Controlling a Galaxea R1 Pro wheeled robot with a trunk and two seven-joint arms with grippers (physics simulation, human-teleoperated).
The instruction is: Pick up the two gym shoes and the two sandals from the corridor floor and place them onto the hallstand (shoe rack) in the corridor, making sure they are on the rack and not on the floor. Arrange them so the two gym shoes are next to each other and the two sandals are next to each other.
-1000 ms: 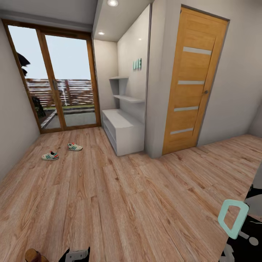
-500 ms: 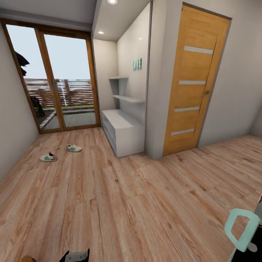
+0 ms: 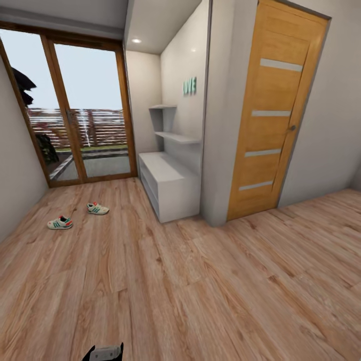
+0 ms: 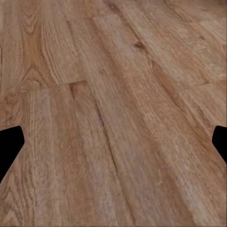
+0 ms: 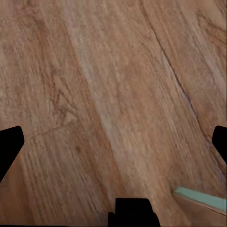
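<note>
Change since earlier frame: head camera moved slightly forward; teal-framed part at lower right gone from head view; shoes unmoved on floor.
Gym shoes: first gym shoe [image 3: 59, 223] and second gym shoe [image 3: 98, 208] on corridor floor [image 3: 190, 291], near each other but apart, left of hallstand [image 3: 168, 185], in front of glass doors [image 3: 70, 115].
Hallstand: against wall beside wooden door [image 3: 273, 120]; flat top bare.
Left gripper [image 4: 113, 142]: fingertips [image 4: 8, 146] at opposite frame edges, spread wide, nothing between, above floor planks.
Right gripper [image 5: 113, 142]: fingertips [image 5: 9, 144] likewise wide apart, nothing between; teal strip [image 5: 201, 197] below.
</note>
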